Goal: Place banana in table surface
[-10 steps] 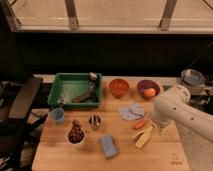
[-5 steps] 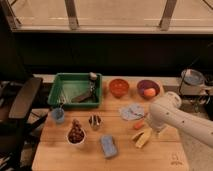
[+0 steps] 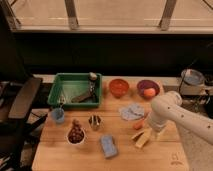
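The banana (image 3: pixel 142 139) is pale yellow and lies on the light-brown wooden table surface (image 3: pixel 65 159), right of the middle, near the front. An orange-red carrot (image 3: pixel 139 124) lies just behind it. My white arm comes in from the right, and my gripper (image 3: pixel 153 131) hangs at its end, right beside the banana's right end and low over the tabletop. The arm hides the gripper's tip, so I cannot tell whether it touches or holds the banana.
A green bin (image 3: pixel 75 90) stands back left. An orange bowl (image 3: pixel 118 87) and a purple bowl with an orange fruit (image 3: pixel 149 90) stand behind. A blue-grey cloth (image 3: pixel 131 111), metal cup (image 3: pixel 94 121), grape bowl (image 3: pixel 75 134), blue cup (image 3: pixel 58 115) and blue sponge (image 3: pixel 108 146) lie about.
My arm has lowered toward the banana and carrot. The banana stays in about the same spot on the table.
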### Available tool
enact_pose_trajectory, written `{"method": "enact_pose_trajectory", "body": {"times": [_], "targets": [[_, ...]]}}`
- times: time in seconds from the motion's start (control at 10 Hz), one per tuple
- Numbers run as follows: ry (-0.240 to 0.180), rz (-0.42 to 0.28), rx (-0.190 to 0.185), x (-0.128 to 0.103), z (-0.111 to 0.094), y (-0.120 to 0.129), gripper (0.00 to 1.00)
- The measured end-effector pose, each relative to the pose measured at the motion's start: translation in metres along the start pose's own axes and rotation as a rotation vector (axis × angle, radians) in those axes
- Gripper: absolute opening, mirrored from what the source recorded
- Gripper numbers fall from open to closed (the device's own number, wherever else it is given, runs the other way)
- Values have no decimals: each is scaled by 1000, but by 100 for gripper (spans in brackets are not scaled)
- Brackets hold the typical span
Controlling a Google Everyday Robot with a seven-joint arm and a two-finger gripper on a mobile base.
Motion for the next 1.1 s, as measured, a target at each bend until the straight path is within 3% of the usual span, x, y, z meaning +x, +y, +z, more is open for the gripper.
{"method": "enact_pose_trajectory", "body": {"times": [0.3, 0.6, 0.8, 1.1], "targets": [[-93, 52, -5, 5, 8, 2, 34], [-141, 80, -6, 8, 14, 0, 6], [-138, 98, 2, 9, 13, 1, 0], [-86, 122, 73, 15, -23, -6, 0]]}}
